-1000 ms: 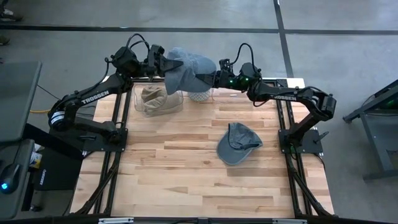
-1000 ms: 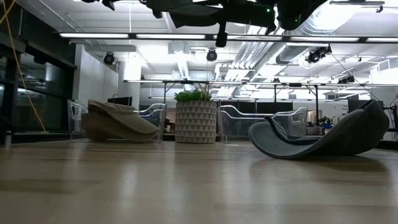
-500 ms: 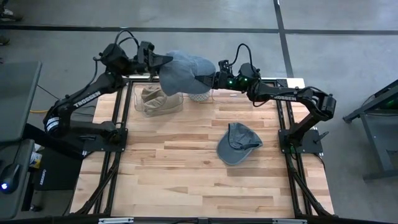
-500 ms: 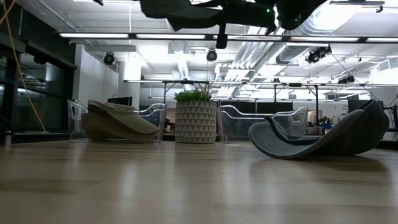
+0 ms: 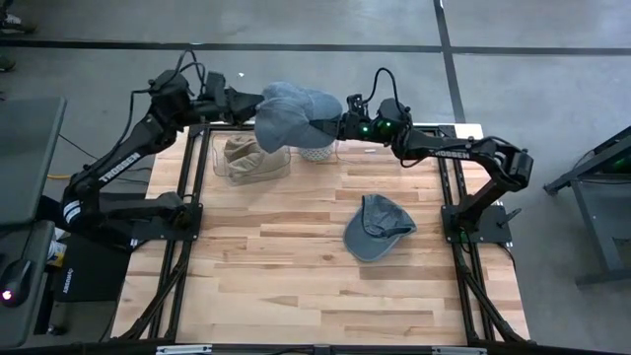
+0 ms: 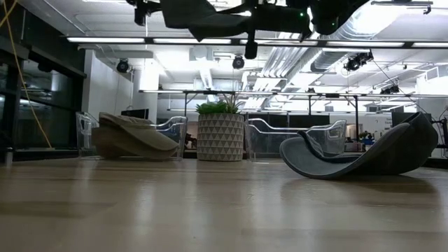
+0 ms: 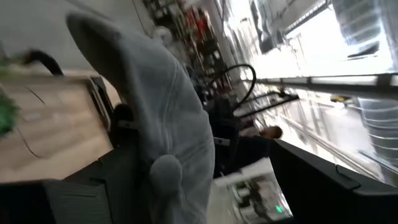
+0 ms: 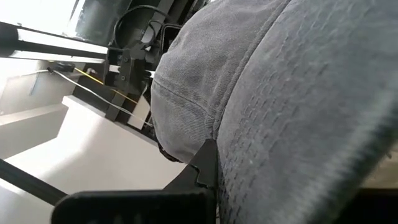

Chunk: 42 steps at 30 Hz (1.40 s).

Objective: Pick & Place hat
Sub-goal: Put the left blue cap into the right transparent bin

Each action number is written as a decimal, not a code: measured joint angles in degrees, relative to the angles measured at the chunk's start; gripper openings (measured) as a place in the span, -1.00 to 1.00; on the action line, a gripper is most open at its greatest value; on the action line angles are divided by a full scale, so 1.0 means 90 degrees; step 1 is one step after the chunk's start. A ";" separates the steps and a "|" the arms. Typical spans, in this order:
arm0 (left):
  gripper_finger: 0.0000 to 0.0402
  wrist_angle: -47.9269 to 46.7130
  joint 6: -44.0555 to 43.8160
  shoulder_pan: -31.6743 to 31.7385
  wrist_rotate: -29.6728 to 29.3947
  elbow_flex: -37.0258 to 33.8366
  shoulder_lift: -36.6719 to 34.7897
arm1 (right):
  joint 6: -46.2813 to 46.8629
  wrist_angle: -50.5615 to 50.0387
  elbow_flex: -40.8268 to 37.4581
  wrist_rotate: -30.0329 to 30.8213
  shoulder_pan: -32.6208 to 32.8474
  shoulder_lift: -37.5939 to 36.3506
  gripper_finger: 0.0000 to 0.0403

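A blue-grey hat hangs in the air over the table's far edge, between my two grippers. My right gripper comes in from the right and is shut on it. My left gripper is open just left of the hat. In the left wrist view its crown and top button fill the space between the spread fingers. Whether they touch, I cannot tell. In the low view the hat shows at the top edge. A second, dark grey hat lies on the table right of centre, resting on its crown with the brim curled up. My right gripper holds the blue-grey hat by its right-hand edge, coming in level from the table's right. The cloth drapes over the fingers and hides the pinch; one dark finger shows below it. The hat is lifted clear, with its crown reaching toward the left arm.
A clear bin at the far edge holds a tan hat. Beside it stands a patterned planter with a green plant, directly under the held hat. The low view shows another clear bin behind the dark grey hat.
My left gripper has drawn back from the blue-grey hat toward the table's far left corner, and its arm has folded back. The hat has stayed aloft in my right gripper, almost in place.
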 joint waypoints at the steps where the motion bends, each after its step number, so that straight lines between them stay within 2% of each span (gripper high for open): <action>1: 0.51 -0.0081 0.0080 0.0000 -0.0108 0.0000 -0.0069 | 0.0003 0.0000 0.0000 -0.0041 -0.0043 0.0000 -0.97; 4: 0.51 -0.0422 0.0273 -0.0002 -0.0393 0.0000 -0.0292 | 0.0044 -0.0078 0.0000 -0.0208 -0.0208 -0.0022 -0.97; 11: 0.51 -0.1483 0.0560 -0.0002 -0.0881 0.0000 -0.0870 | -0.0385 -0.1385 -0.0002 -0.0419 -0.0673 -0.0523 -0.97; 21: 0.51 -0.2753 0.0830 -0.0005 -0.1086 0.0002 -0.1459 | -0.1416 -0.4116 -0.0002 -0.0708 -0.1667 -0.1695 -0.97; 29: 0.51 -0.3248 0.0913 -0.0005 -0.1085 0.0000 -0.1606 | -0.2306 -0.6190 -0.0002 -0.0806 -0.2449 -0.2387 -0.97; 34: 0.51 -0.3403 0.1040 -0.0007 -0.1136 0.0000 -0.1593 | -0.3058 -0.7198 -0.0002 -0.0376 -0.2744 -0.2385 -0.97; 42: 0.51 -0.3389 0.1062 -0.0007 -0.1149 0.0000 -0.1565 | -0.4127 -0.7752 -0.0001 0.0131 -0.2935 -0.2278 -0.97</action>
